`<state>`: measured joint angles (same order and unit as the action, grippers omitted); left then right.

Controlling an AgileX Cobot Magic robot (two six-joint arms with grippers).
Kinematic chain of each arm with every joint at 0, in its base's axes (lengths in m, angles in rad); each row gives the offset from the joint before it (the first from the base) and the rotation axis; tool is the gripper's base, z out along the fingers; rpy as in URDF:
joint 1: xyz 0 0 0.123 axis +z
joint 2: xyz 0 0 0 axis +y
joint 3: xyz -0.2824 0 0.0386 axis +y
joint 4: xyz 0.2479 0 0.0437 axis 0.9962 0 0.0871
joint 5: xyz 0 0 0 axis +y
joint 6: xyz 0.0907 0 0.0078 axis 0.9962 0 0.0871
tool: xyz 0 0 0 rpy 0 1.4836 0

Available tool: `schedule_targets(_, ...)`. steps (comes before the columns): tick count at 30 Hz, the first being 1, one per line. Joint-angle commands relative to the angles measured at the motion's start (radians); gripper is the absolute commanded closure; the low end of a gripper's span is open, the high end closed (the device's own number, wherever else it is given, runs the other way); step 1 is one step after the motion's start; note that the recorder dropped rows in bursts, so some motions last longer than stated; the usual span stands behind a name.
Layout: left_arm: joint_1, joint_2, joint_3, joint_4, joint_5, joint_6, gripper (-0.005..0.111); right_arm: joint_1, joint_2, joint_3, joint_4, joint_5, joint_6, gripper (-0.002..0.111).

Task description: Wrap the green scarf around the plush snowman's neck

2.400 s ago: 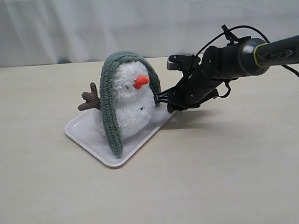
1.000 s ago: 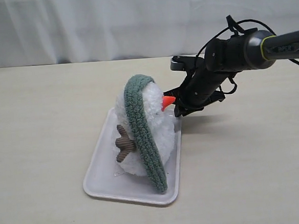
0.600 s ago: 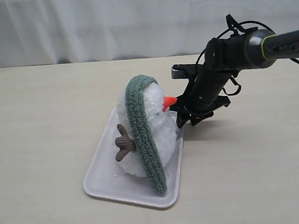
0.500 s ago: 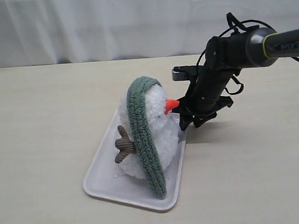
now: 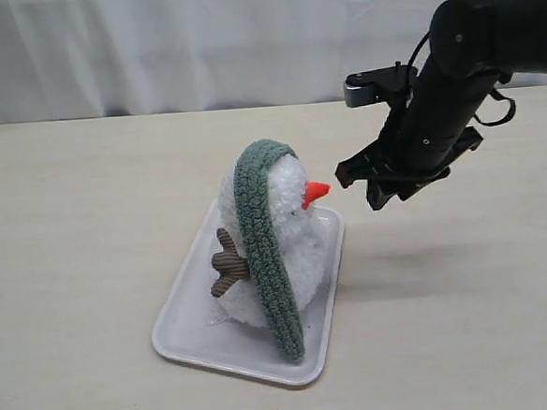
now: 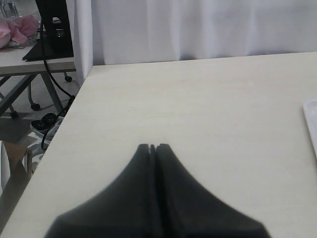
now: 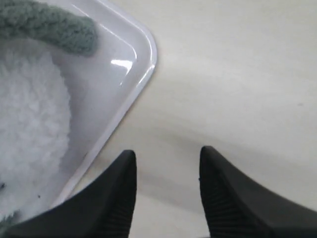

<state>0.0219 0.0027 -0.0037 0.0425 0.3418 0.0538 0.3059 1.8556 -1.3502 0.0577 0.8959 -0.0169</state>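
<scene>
The plush snowman (image 5: 294, 236) stands on a white tray (image 5: 184, 329), its orange nose pointing right and a brown twig arm on its left side. The green scarf (image 5: 263, 253) lies draped over the top of its head, one end hanging down the front to the tray; the other end (image 7: 54, 27) shows in the right wrist view beside the white fluff (image 7: 29, 129). My right gripper (image 5: 361, 188) hangs open in the air just right of the nose, holding nothing. My left gripper (image 6: 152, 147) is shut and empty over bare table, out of the exterior view.
The tray's corner (image 7: 146, 54) lies below my right gripper. The tray's edge (image 6: 311, 124) just shows in the left wrist view. A white curtain (image 5: 196, 41) runs behind the table; the table's left edge (image 6: 64, 129) drops off beside my left gripper.
The tray and snowman were turned so the nose now faces right. My right gripper has since let go of the tray's edge and risen up and to the right, open.
</scene>
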Motion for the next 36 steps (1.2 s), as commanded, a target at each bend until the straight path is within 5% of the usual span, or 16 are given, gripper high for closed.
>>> schedule_targets(1,0.001,-0.003,0.004,0.0,-0.011,-0.002,0.107,-0.001,-0.129,0.054,-0.028,0.055,-0.027,0.07)
schedule_targets(9,0.001,-0.003,0.004,0.0,-0.011,-0.002,0.107,0.106,-0.355,0.149,0.043,0.098,-0.165,0.07)
schedule_targets(24,0.001,-0.003,0.004,0.0,-0.011,-0.002,0.107,0.669,-0.322,0.205,0.009,0.016,-0.096,0.069)
schedule_targets(36,0.001,-0.003,0.004,0.0,-0.011,-0.002,0.107,0.708,-0.052,0.198,-0.149,-0.107,-0.106,0.069)
